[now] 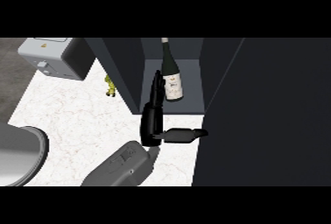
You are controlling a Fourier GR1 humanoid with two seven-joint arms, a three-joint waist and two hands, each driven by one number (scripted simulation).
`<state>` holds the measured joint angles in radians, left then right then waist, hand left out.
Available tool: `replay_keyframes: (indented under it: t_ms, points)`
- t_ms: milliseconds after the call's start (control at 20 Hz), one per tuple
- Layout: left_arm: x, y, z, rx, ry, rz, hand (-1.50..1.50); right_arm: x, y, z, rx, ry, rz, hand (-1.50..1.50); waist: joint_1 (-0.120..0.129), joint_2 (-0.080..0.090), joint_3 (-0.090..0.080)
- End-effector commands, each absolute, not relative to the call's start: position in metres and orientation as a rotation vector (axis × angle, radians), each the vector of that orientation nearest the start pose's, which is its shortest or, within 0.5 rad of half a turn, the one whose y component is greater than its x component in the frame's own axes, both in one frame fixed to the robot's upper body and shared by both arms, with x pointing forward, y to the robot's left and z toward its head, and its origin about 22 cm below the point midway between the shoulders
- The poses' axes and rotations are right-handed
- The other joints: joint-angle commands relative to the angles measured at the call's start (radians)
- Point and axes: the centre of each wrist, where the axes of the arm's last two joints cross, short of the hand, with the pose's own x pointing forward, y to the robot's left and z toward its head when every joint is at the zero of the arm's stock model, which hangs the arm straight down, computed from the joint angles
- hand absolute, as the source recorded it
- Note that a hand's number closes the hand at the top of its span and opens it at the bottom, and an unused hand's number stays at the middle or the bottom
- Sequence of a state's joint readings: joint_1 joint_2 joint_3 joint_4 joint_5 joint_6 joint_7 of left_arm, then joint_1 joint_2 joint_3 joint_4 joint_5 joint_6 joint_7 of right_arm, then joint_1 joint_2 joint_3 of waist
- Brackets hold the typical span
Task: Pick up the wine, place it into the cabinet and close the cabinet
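**Wine bottle stands inside the open cabinet, one hand beside it**

A grey forearm (123,166) rises from the lower edge of the frame, left of centre, and ends in a black hand (153,120) at mid-frame. Its fingers (156,85) stretch straight up into the cabinet opening, just left of the wine bottle (172,78) and gripping nothing; whether they touch the glass cannot be told. The thumb (184,134) sticks out to the right toward the dark door panel (265,113) that fills the right side of the frame. Which of the robot's hands this is cannot be told. The bottle stands upright on the cabinet (123,65) floor, top centre, white label facing out. At upper left sits a grey toaster (51,57), with a small yellow-green object (110,85) by the cabinet's left wall. A round grey rim (35,144) shows at the left edge on the white marble counter (84,118)
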<state>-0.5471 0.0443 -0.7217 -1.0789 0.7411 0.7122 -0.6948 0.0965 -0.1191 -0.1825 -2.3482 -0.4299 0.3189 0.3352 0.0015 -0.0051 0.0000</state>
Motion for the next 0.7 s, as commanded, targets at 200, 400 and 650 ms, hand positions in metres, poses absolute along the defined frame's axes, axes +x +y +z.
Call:
replay_keyframes:
  t_ms: [200,400,650]
  points:
    - [0.216,0.084,0.003,-0.207,-1.907,0.103,-1.50,0.141,-0.264,0.180,0.251,-1.995,0.216,-1.50,0.004,0.001,0.000]
    - [0.191,0.104,0.014,-0.174,-1.902,0.104,1.50,0.139,-0.294,0.170,0.216,-1.979,0.245,-1.50,-0.001,0.001,0.001]
    - [0.159,0.141,0.012,-0.172,-1.874,0.074,1.50,0.143,-0.294,0.165,0.230,-1.888,0.370,-1.50,0.002,0.002,0.000]
